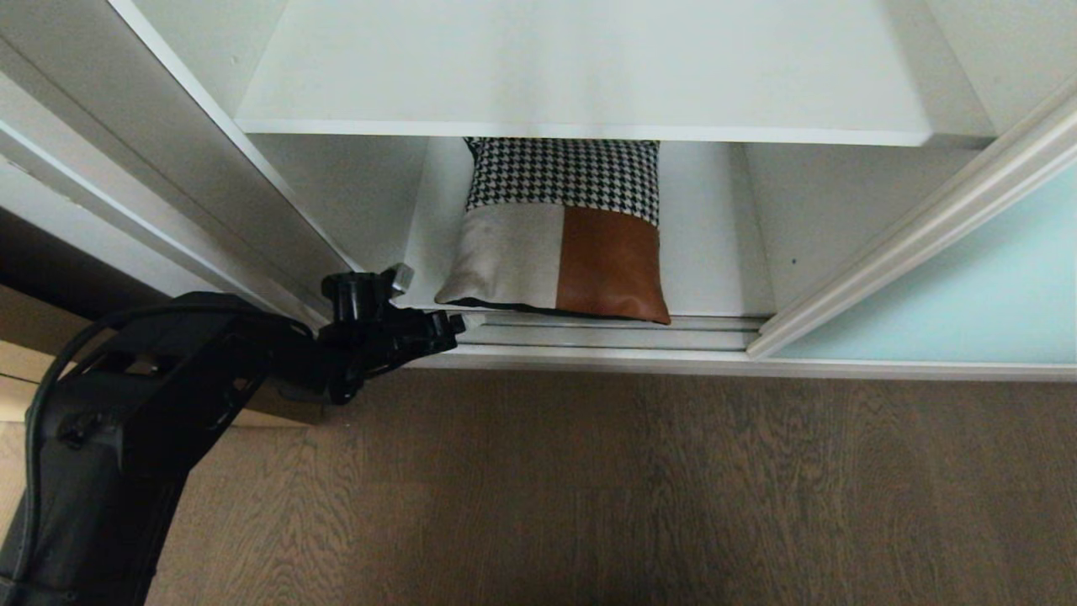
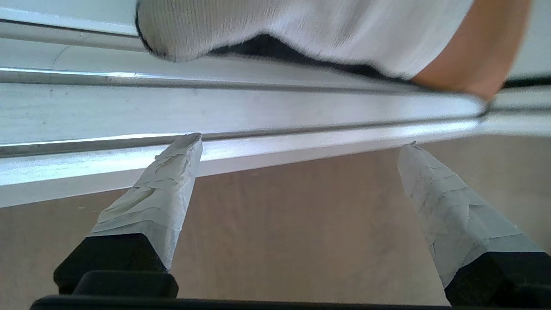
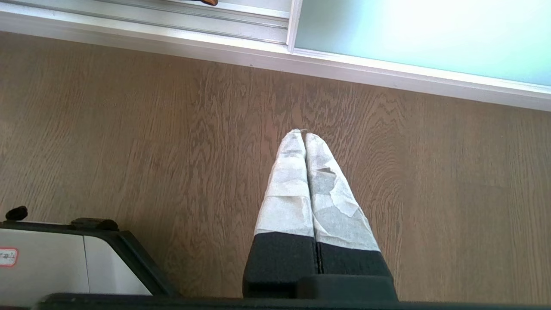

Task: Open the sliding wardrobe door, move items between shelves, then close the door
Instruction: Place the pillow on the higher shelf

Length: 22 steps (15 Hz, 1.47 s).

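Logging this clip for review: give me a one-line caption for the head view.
Left gripper, jaws open, at the floor track beside the patchwork cushion on the bottom shelf, with the sliding door open to the right.

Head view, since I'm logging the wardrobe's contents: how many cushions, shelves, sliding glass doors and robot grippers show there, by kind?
Cushion, houndstooth, beige and rust-orange, lying on the lower shelf: 1
Shelves: 2, the upper shelf and the lower shelf
Sliding glass door, pale aqua, slid to the right: 1
Grippers: 1, the left gripper, open, near the cushion's front left corner
Total: 5
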### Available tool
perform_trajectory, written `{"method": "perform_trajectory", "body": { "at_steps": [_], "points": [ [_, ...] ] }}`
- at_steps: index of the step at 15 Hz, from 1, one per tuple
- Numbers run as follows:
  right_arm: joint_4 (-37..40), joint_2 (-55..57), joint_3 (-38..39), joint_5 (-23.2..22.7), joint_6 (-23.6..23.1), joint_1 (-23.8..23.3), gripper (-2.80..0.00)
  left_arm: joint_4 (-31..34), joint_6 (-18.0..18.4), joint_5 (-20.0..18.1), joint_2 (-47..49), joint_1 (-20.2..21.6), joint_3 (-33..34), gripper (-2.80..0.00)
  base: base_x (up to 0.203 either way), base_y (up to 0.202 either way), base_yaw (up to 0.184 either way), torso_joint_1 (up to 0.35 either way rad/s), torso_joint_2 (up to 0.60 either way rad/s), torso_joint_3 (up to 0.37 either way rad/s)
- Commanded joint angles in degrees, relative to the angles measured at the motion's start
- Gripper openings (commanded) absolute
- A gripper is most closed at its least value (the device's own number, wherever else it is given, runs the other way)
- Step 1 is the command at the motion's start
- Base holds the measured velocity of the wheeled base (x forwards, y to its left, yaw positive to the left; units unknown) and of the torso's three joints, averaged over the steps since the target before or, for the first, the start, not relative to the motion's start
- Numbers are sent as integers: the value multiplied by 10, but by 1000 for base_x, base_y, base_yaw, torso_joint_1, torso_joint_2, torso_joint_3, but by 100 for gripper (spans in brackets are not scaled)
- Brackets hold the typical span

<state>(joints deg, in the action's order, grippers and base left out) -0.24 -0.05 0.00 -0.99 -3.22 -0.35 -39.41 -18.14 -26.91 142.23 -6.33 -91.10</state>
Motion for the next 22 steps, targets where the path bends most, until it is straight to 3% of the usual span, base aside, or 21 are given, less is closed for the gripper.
{"method": "perform_trajectory", "body": {
  "at_steps": [1,5,8,9,10,15,17,22],
  "points": [
    [0,0,0,0,0,0,-280,-2,20,2,19,1,-6,0,0,0,0,0,0,0],
    [0,0,0,-1,0,0,-280,-5,32,63,72,1,-100,0,0,0,0,0,0,0],
    [0,0,0,-1,0,0,-280,-1,36,73,106,1,-172,0,0,0,0,0,0,0],
    [0,0,0,-1,0,0,-280,2,37,73,114,1,-194,-74,0,0,0,0,0,0],
    [0,0,0,-1,0,0,-280,0,36,70,113,0,-196,-280,0,0,0,0,0,0],
    [0,0,0,0,0,0,-280,-25,40,57,106,-5,-197,-280,0,0,0,0,0,0],
    [0,0,0,-1,0,0,-280,-26,65,49,111,-5,-197,-280,0,0,0,0,0,0],
    [0,0,0,0,0,0,-280,-39,65,63,101,-9,-181,-280,0,0,0,0,0,0]
  ]
}}
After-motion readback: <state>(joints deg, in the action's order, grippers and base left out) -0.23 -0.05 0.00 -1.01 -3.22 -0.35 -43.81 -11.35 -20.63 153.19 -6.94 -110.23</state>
